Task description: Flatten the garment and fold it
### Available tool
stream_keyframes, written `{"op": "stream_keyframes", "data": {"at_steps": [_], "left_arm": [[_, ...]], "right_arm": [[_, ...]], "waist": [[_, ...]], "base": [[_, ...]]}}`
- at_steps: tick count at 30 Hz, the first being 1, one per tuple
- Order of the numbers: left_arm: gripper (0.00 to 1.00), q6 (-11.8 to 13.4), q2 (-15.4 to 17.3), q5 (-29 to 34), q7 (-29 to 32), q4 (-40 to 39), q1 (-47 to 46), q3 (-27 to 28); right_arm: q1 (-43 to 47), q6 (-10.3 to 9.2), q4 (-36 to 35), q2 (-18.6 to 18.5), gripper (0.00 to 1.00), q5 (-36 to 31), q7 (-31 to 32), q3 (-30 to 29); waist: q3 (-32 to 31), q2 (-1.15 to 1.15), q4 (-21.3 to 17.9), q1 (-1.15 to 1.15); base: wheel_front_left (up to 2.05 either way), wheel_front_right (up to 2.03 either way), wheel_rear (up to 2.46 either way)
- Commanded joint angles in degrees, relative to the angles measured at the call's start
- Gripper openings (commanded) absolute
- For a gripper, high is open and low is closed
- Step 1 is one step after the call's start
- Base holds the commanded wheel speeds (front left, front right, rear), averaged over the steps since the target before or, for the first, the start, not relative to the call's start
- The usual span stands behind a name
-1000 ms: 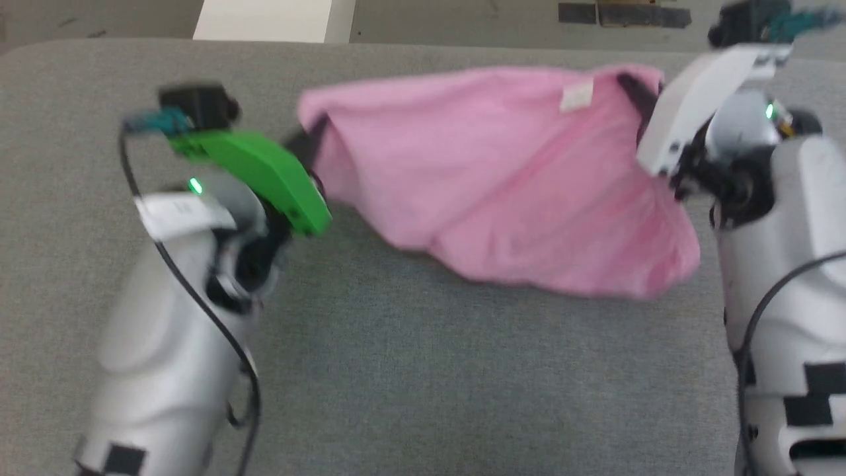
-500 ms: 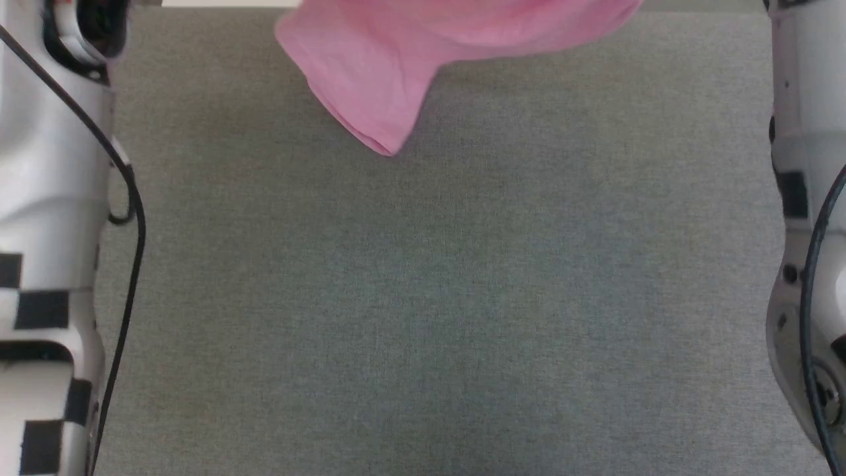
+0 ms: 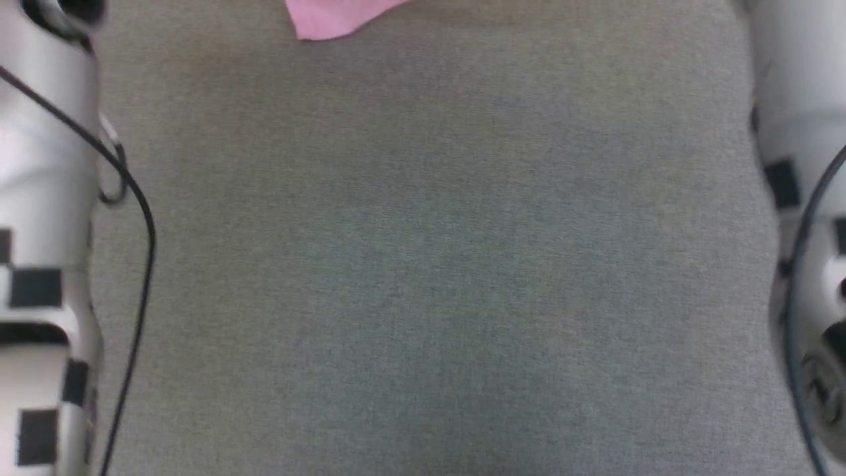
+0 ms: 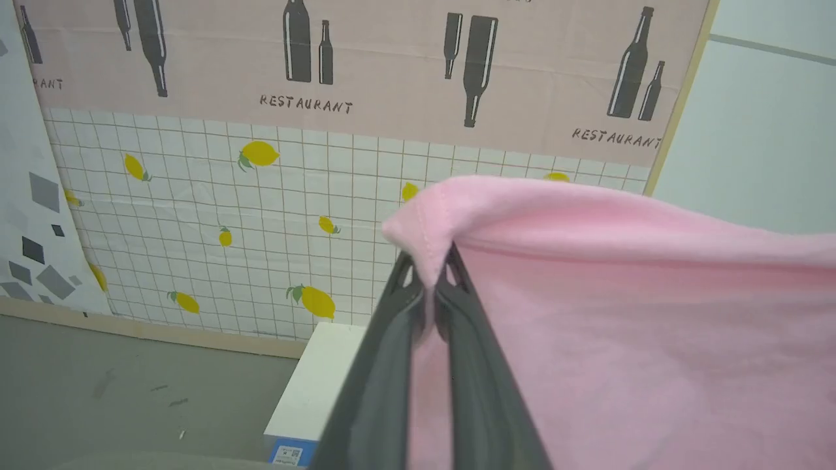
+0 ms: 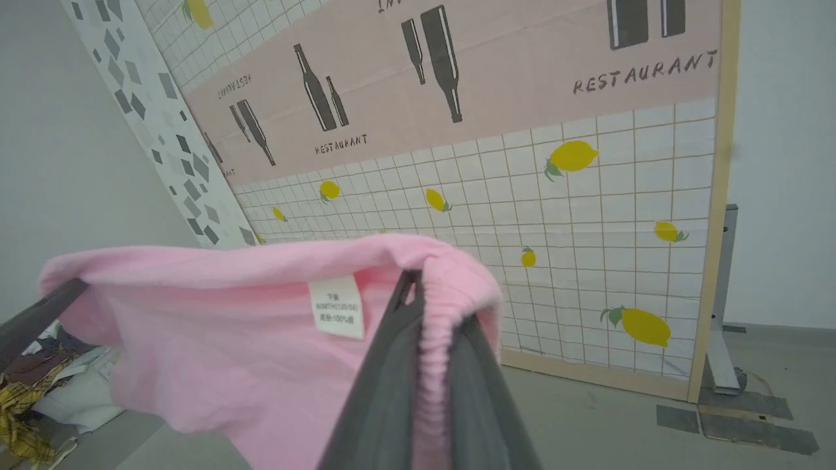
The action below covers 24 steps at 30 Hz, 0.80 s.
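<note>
Grey tabletop (image 3: 423, 264) lies open between left forearm (image 3: 46, 198) and right forearm (image 3: 803, 99), garment (image 3: 330, 20) hanging at its far edge.

The garment (image 3: 330, 16) has been lifted higher

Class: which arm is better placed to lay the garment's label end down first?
Right, probably: the right gripper pinches the garment at its gathered edge beside the label; the left gripper pinches the far corner.
</note>
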Motion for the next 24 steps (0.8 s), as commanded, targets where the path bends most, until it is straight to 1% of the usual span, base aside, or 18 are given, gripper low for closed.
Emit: {"op": "stream_keyframes", "data": {"at_steps": [1,3,6,9,12,14,19,22,24], "left_arm": [[0.00,-0.48,-0.17,-0.96,-0.26,0.08,2.97,0.04],[0.00,-0.78,-0.22,-1.69,0.09,-0.58,7.08,-0.18],[0.00,-0.64,-0.11,-3.00,0.74,-2.88,13.61,-0.03],[0.00,0.60,0.23,-4.62,2.01,-6.30,21.97,0.55],[0.00,2.40,1.09,-5.68,4.22,-10.97,31.52,0.64],[0.00,3.86,1.04,-6.99,5.97,-14.98,38.94,0.73],[0.00,9.47,0.30,-10.77,11.30,-25.70,57.97,1.22],[0.00,12.91,0.36,-11.93,14.71,-30.45,66.80,0.84],[0.00,14.99,0.53,-12.68,17.17,-32.72,71.89,0.45]], "right_arm": [[3.17,-0.09,-0.57,-0.22,0.00,1.12,-0.65,0.46],[7.70,-0.09,-2.70,-0.68,0.00,2.85,-0.41,2.23],[15.11,-0.09,-6.94,-1.98,0.00,6.69,-0.01,3.25],[24.56,-0.09,-12.90,-4.24,0.00,9.88,0.70,4.18],[34.27,-0.09,-18.49,-6.39,0.00,11.61,2.24,5.17],[41.20,-0.09,-22.07,-7.42,0.00,13.06,3.65,5.39],[59.02,-0.09,-30.29,-9.68,0.00,14.95,8.99,6.42],[68.03,-0.09,-33.45,-9.91,0.00,15.84,12.40,5.85],[73.10,-0.09,-34.89,-10.40,0.00,15.24,15.19,5.68]], "waist": [[-1.24,0.41,0.57,-0.01],[-2.72,0.41,0.80,-0.01],[-5.43,0.41,1.10,-0.01],[-8.73,0.41,0.97,-0.01],[-12.01,0.41,0.69,-0.01],[-14.35,0.41,0.66,-0.01],[-18.79,0.41,1.01,-0.01],[-20.25,0.41,1.25,-0.01],[-20.98,0.41,1.24,-0.01]], "base": [[0.00,0.00,0.00],[0.00,0.00,0.00],[0.00,0.00,0.00],[0.00,0.00,0.00],[0.00,0.00,0.00],[0.00,0.00,0.00],[0.00,0.00,0.00],[0.00,0.00,0.00],[0.00,0.00,0.00]]}}
